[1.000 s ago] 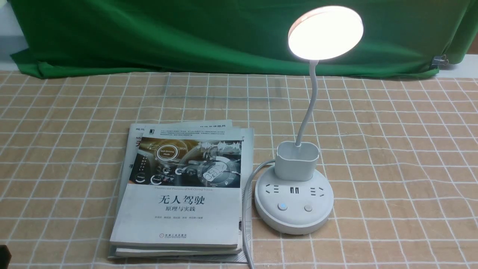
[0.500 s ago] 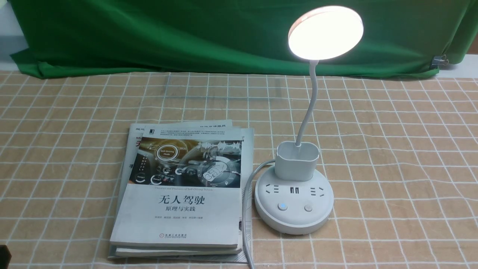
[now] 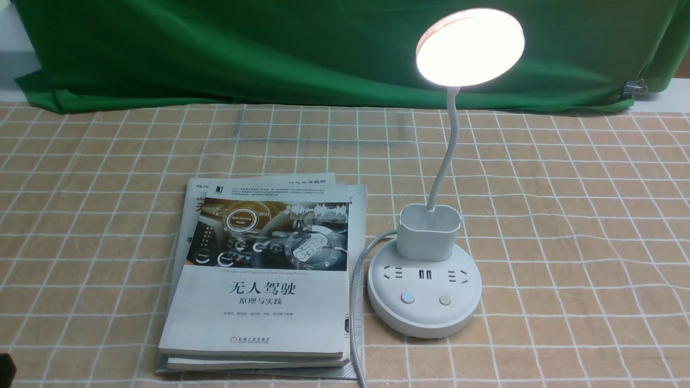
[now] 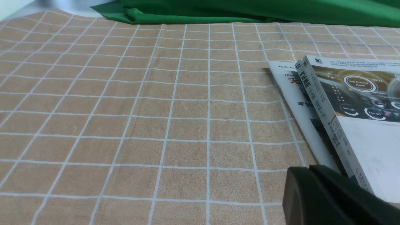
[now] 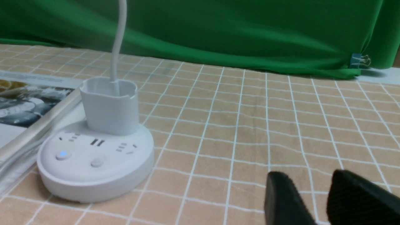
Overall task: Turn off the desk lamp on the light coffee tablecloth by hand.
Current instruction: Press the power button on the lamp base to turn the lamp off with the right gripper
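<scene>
Two dark fingers (image 5: 281,200) of the right gripper (image 5: 307,187) stand apart, empty, low over the light coffee tablecloth (image 3: 566,215) and apart from the desk lamp (image 3: 429,237), with bare cloth between. The lamp stands lit on the cloth, its left button (image 3: 408,298) glowing blue. A stack of books (image 3: 264,280) lies just left of its base, the white cord (image 3: 356,302) running between them. The left gripper (image 4: 307,178) sits near the books' left edge; it is shut and empty. A green backdrop (image 3: 269,48) hangs behind.
</scene>
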